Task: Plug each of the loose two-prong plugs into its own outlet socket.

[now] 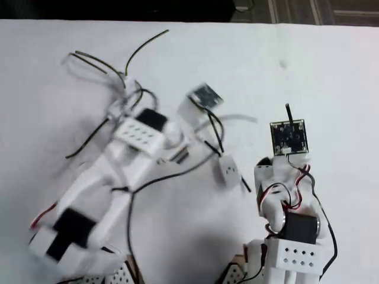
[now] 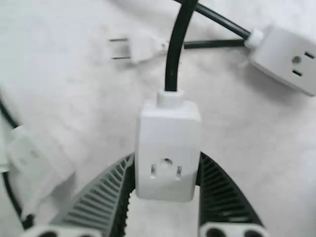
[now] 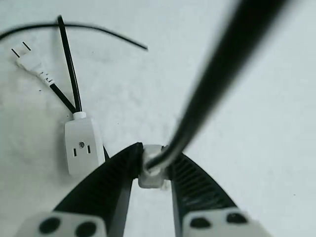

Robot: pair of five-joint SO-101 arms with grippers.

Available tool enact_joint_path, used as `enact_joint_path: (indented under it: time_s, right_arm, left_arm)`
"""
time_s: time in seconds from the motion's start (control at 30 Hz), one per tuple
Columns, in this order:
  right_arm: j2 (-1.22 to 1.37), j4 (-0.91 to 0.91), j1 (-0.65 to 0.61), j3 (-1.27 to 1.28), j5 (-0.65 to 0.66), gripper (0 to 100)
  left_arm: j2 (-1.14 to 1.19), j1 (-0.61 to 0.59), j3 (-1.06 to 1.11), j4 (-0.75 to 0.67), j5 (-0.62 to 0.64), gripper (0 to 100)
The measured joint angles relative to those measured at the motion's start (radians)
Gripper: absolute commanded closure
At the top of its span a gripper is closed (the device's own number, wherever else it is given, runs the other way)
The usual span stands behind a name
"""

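- Left end effector (image 2: 166, 173) is clamped around the white rectangular plastic outlet socket block (image 2: 168, 143) on its black cord, slots facing the wrist camera, near the middle of the white desk (image 2: 74, 98).
- Right end effector (image 3: 154, 159) is closed on what looks like a small white plug body (image 3: 150, 174), with its cord rising away.
- Both are probably light, rigid, slick plastic. The springy cords tug, so grip the flat sides, never the cord.
- Left arm (image 1: 112, 177) stretches low across the desk. Right arm (image 1: 290, 207) sits folded near its base.

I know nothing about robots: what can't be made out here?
Right wrist view: the black fingers of the right gripper hide whether the small white cord end they pinch has prongs.
Left wrist view: the far white outlet block is cut off by the picture's edge.
Same view: a white shape beside the left gripper, which grips a white outlet socket, is too blurred to name.
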Motion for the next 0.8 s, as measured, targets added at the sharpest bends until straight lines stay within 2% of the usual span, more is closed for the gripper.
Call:
enact_joint_path:
  time_s: [0.13, 0.27, 0.3, 0.5, 0.8]
  right_arm:
    - [0.0, 0.0, 0.0, 0.017, 0.0, 98.1]
    - [0.0, 0.0, 0.0, 0.02, 0.0, 98.1]
    - [0.0, 0.0, 0.0, 0.02, 0.0, 98.1]
    - [0.0, 0.0, 0.0, 0.02, 0.0, 98.1]
    - [0.0, 0.0, 0.0, 0.02, 0.0, 98.1]
  left_arm:
    - [-0.187, -0.057, 0.052, 0.0, -0.005, 95]
    - [-0.364, -0.058, 0.115, 0.02, -0.018, 71]
    - [-0.404, -0.064, 0.129, 0.028, -0.003, 68]
    - [-0.571, -0.075, 0.184, 0.069, 0.044, 71]
    - [-0.578, -0.075, 0.285, 0.023, 0.041, 72]
